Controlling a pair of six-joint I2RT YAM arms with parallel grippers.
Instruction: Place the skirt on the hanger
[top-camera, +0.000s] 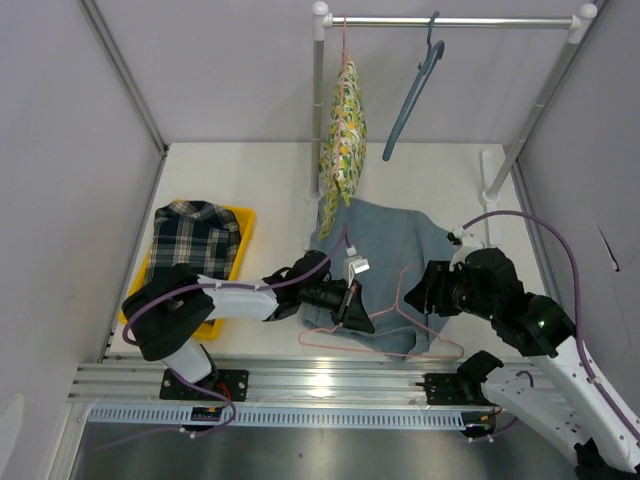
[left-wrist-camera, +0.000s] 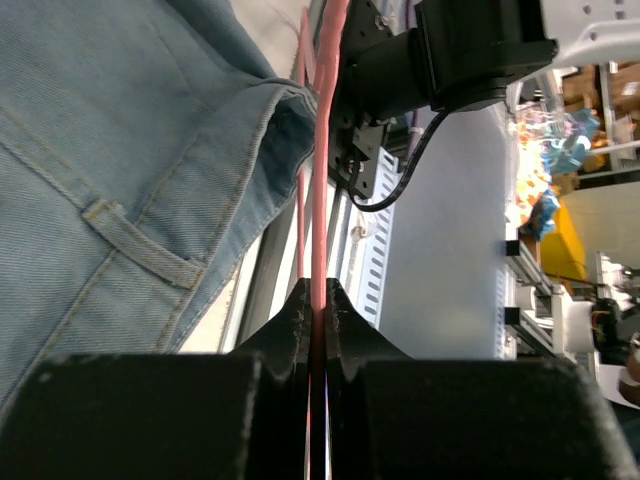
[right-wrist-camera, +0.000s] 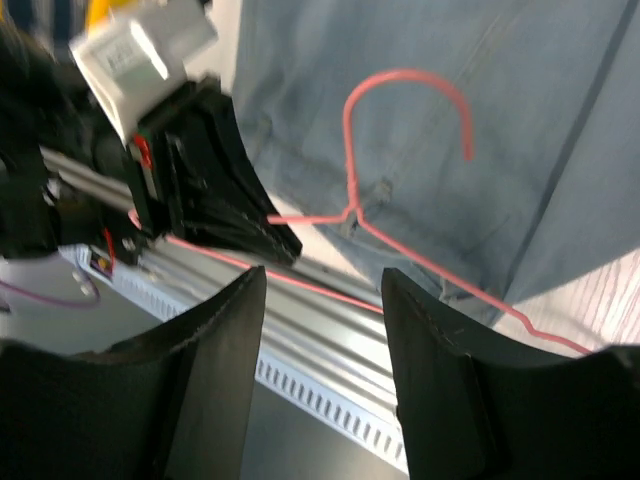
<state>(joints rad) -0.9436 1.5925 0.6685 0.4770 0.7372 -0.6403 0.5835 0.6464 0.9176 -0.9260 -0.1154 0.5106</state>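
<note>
Left gripper (left-wrist-camera: 318, 292) right up at the lens: its jaws are seen pinched tight on the wire of a pink hanger (left-wrist-camera: 322, 170), which is held edge-on and runs straight ahead from the fingertips. Blue denim skirt (left-wrist-camera: 120, 150) is spread just beside and beneath that grip, touched by the wire.

Over to the right gripper (right-wrist-camera: 325, 285): it is held roughly half open and nothing is caught between its fingers. The gripped hanger's hook and neck are seen just ahead of it, held above the denim, with the left gripper to its left.

A patterned garment is found well beyond both grippers, hung up on the rail (top-camera: 450, 20) from a second pink hanger (top-camera: 343, 45). A blue-grey hanger (top-camera: 412, 95) is hooked near it. A plaid shirt (top-camera: 195, 238) is laid in a yellow tray (top-camera: 246, 225) out past the left arm.
</note>
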